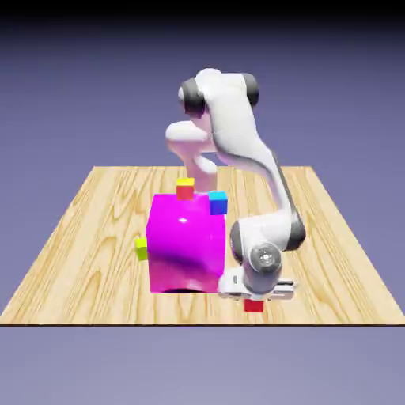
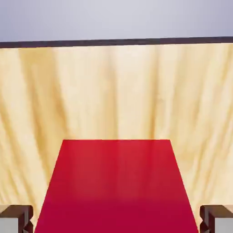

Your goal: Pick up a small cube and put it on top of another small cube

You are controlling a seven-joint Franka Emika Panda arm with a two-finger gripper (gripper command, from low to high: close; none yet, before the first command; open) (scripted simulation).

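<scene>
- The gripper (image 1: 254, 300) sits low at the lower right of centre in the exterior view, at the table's (image 1: 95, 261) near edge, jaws drawn in on the small cube (image 1: 254, 305), whose red side peeks out just beneath the hand.
- In the hand view the small cube (image 2: 117, 186) fills the lower middle as a wide red face, with a grey fingertip (image 2: 16, 217) at each bottom corner hard against its sides. The cube looks gripped, and seems to rest on the wood.
- The other small cube (image 1: 185, 187), yellow-topped, lies on top of the big magenta cube (image 1: 186, 241), near the frame's centre, with a blue cube (image 1: 218, 203) just to its right.
- A yellow-green cube (image 1: 141, 248) sits by the magenta block's left side.
- Risk, as I judge it: the carry must cross over the tall magenta block; a low lift would knock the held cube against it and twist it from the grip.
- The blue neighbour crowds the target, so a drop offset to the right could nudge it or land askew.
</scene>
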